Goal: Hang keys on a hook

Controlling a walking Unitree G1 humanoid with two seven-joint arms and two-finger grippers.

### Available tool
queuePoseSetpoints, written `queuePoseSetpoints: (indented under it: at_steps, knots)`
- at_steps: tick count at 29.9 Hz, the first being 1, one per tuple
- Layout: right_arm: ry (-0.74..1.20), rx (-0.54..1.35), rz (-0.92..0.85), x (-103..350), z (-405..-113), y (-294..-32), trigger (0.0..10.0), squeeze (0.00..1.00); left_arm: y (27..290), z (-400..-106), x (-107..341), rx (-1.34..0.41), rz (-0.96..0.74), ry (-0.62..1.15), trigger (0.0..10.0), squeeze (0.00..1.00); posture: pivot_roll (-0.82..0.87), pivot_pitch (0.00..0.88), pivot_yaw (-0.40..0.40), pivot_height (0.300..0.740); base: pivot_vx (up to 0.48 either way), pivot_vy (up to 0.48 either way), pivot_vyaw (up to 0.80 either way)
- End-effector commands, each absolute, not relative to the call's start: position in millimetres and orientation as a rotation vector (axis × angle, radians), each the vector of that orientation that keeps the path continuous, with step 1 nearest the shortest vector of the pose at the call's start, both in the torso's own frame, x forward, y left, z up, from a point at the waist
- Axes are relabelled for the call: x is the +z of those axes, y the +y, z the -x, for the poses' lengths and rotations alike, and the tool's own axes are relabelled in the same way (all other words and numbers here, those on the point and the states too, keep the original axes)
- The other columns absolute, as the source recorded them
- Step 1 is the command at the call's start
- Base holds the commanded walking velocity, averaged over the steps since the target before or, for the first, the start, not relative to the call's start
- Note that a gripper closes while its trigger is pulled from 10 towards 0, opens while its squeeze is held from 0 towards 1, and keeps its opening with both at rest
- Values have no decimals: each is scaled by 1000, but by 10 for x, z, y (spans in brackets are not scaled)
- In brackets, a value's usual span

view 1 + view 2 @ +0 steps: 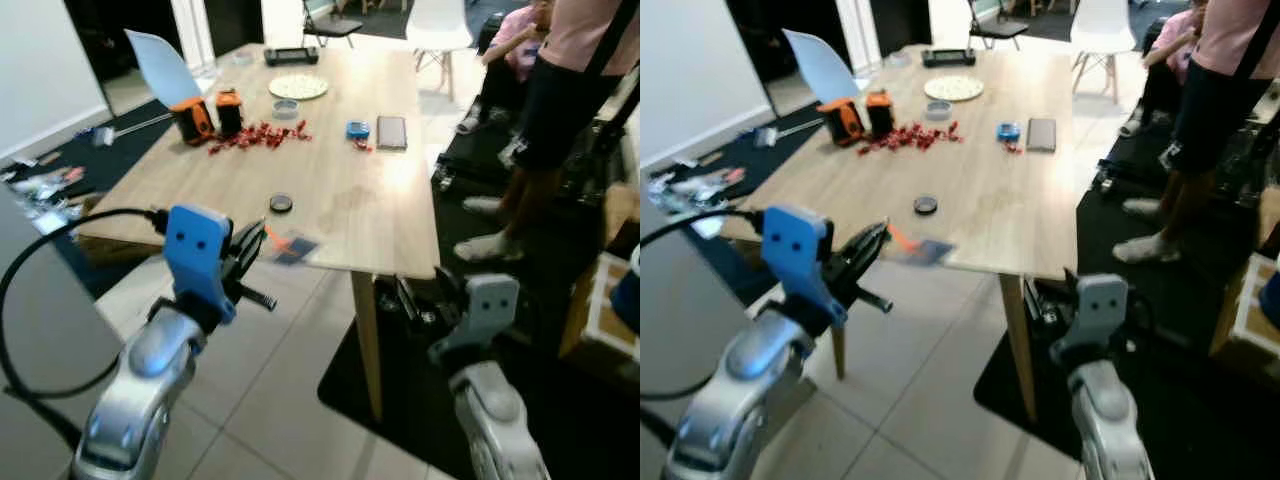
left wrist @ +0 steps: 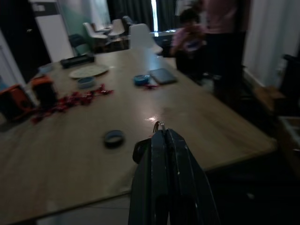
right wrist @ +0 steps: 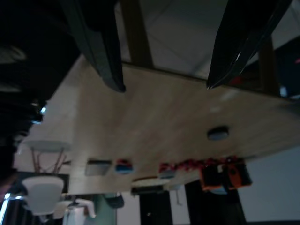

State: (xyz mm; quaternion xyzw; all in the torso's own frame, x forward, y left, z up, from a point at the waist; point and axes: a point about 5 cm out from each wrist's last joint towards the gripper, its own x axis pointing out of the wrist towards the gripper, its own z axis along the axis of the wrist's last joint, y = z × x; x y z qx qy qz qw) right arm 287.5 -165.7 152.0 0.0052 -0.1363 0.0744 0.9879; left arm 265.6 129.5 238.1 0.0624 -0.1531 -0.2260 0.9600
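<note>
Left eye view: left gripper (image 1: 252, 248) at 7 o'clock, clamped on keys (image 1: 290, 248) with orange tag, just over near edge of bench (image 1: 340, 190); right gripper (image 1: 478, 312) low at 5 o'clock.

Left wrist view: fingers (image 2: 166, 154) pressed together, key ring (image 2: 158, 125) at tips.

Right wrist view: right gripper's fingers (image 3: 101, 44) spread wide apart, gripping nothing; bench beyond.

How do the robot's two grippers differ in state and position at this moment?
The left gripper is raised at the near edge of the table, while the right gripper hangs lower, beside the table. The left gripper's jaws are shut on the keys, a ring showing at their tips; the right gripper's jaws stand wide apart with nothing between them. Both have two long black fingers.
</note>
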Motion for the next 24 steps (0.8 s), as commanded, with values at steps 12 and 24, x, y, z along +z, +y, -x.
queuePoseSetpoints:
  at_steps: [12, 24]
  knots:
    - [-251, 140, -9, 1468, -2861, -1670, 10000, 0, 1276, -2648, 2361, -462, -128, -304, 10000, 0, 98, 147, -3, 740, -249, 0, 0]
    - [-250, 143, -10, 1465, -2857, -1663, 10000, 0, 1277, -2647, 2354, -460, -133, -301, 10000, 0, 98, 149, -4, 740, 0, 0, 0]
